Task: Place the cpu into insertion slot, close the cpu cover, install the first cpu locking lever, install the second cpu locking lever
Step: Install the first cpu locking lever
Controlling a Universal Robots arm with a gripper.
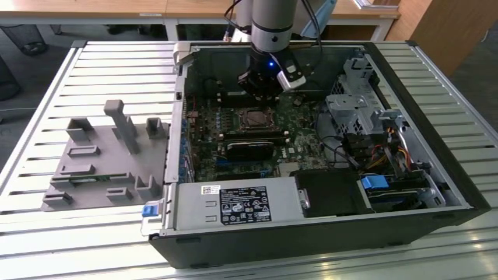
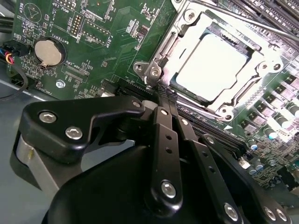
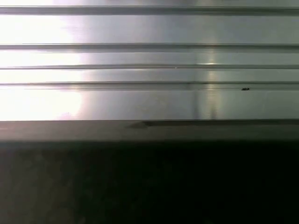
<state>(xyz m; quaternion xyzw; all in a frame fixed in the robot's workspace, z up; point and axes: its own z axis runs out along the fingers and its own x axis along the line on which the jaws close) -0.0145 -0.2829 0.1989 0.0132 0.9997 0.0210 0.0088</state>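
In the second wrist view, the black metal two-finger gripper (image 2: 161,95) fills the foreground, its fingertips pressed together at the near corner of the silver-framed insertion slot (image 2: 161,56). Beyond, the square silver-grey cpu (image 2: 212,65) lies seated under the thin silver cpu cover (image 2: 261,58).

Silver-grey cpu (image 2: 216,65), green circuit board (image 2: 112,42)

The cpu (image 2: 212,65) lies in the insertion slot (image 2: 233,95), under the cpu cover (image 2: 184,30).
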